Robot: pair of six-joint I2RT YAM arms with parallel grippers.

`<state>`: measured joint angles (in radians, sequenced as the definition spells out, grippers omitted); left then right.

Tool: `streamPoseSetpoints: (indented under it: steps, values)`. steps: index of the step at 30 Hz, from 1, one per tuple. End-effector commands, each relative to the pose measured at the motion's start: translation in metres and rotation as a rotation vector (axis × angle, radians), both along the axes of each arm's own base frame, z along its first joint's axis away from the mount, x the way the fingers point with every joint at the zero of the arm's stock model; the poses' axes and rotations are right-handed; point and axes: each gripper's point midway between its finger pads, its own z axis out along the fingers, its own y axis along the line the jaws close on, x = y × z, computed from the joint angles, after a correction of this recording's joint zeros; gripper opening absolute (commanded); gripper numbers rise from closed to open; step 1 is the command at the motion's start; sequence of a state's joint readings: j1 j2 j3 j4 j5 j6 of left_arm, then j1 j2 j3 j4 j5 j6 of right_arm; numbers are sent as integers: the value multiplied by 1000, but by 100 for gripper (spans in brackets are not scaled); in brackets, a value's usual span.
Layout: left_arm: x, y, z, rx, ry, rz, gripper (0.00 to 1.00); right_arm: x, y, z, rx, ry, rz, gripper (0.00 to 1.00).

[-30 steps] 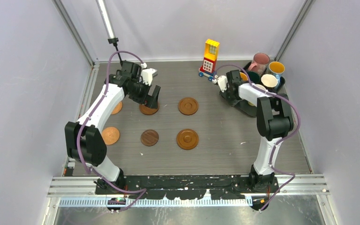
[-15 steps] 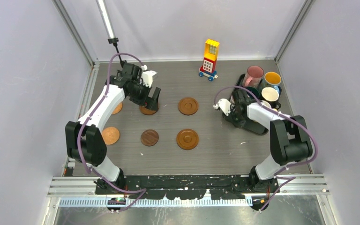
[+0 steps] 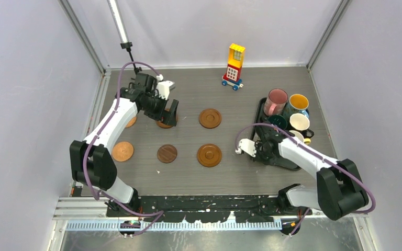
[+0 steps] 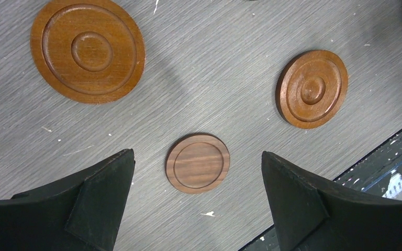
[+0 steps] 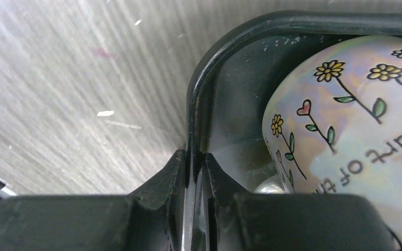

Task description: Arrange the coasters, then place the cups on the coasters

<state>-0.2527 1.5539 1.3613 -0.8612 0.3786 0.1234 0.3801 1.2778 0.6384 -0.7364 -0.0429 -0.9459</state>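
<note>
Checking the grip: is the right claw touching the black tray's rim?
Touching. The right wrist view shows the right claw shut on the rim of the black tray, one finger pressed against each side.

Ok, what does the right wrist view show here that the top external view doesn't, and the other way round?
Only the right wrist view: the right gripper pinched shut on the black tray at its rim, and a pale mug printed with flowers and lettering just inside that rim.
Only the top external view: the six coasters in two rows of three, the toy block tower, the pink mug, and the left gripper over the far row's middle coaster.
Both: the tray and the grey table.
</note>
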Motion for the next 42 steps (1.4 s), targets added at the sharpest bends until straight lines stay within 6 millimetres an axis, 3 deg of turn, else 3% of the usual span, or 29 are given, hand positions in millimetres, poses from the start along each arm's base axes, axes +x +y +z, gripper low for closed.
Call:
streamPoseSetpoints:
  steps: [1,5,7,10,13,16,18,21,23,26,27,30,34,38,42]
  values:
    - [0,-7,19,-49,-62,-12,93,-41,-9,7,-17,118,54,2]
    - [-1,-12,19,-54,-61,-28,93,-37,6,37,65,83,-10,36]
    - [-1,-14,19,-53,-63,-35,94,-40,16,55,117,77,-27,58]
    - [-1,-18,19,-55,-63,-42,94,-46,29,82,190,65,-37,74]
    - [0,-21,20,-58,-63,-50,94,-46,40,110,260,39,-70,76]
    - [1,-26,22,-63,-65,-64,94,-19,52,151,354,-46,-238,76]
    - [1,-29,22,-62,-61,-73,94,8,49,183,445,-74,-376,73]
    - [4,-33,20,-62,-55,-81,94,49,14,214,526,-80,-599,72]
    - [8,-36,19,-62,-55,-84,94,73,-21,224,551,-90,-751,71]
    - [15,-39,19,-65,-51,-80,94,96,-83,221,534,-123,-952,66]
    - [18,-40,21,-67,-54,-77,93,100,-104,212,504,-113,-1017,64]
    - [24,-42,22,-66,-58,-70,93,96,-162,194,451,-83,-1215,56]
    - [26,-43,20,-71,-48,-59,93,88,-216,162,410,-40,-1444,50]
    - [28,-44,15,-70,-28,-49,93,92,-246,132,382,-18,-1593,48]
    - [31,-44,15,-68,-24,-43,93,98,-255,104,361,16,-1656,46]
